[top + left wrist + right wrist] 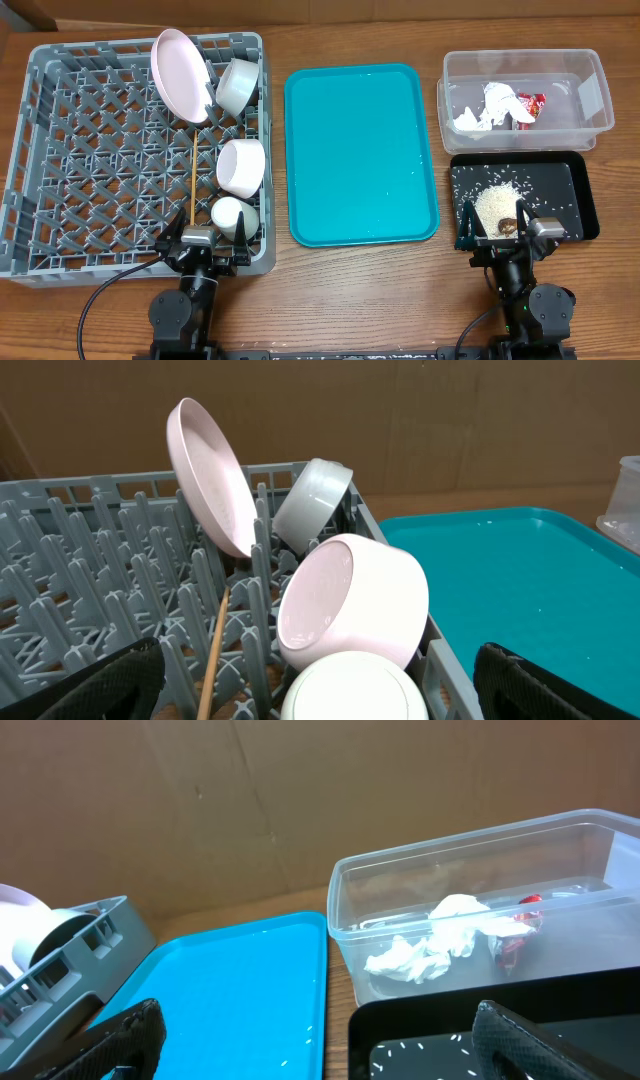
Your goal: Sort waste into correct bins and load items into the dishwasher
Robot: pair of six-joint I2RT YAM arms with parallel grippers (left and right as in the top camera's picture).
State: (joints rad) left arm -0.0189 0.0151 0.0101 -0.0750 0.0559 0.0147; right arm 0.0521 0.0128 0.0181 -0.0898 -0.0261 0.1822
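Waste and dishes, late stage of sorting. Crumpled paper (488, 106) and the snack wrapper (531, 106) lie inside the clear tub (596, 95). The rice (495, 202) and a brown lump (508, 224) sit on the black tray (578, 195) just in front of it. The plate (180, 75), far bowl (238, 86), near bowl (241, 166), cup (230, 214) and chopsticks (190, 185) are all in the grey dish rack (60, 130), along its right side. The teal tray (360, 150), between rack and bins, carries only a few pale specks, possibly stray grains. The left claw (207, 238) sits at the rack's near edge by the cup, jaws spread wide and holding nothing. The right claw (495, 230) sits at the black tray's near edge, likewise released. Sorting and loading appear essentially complete; at most the specks remain.
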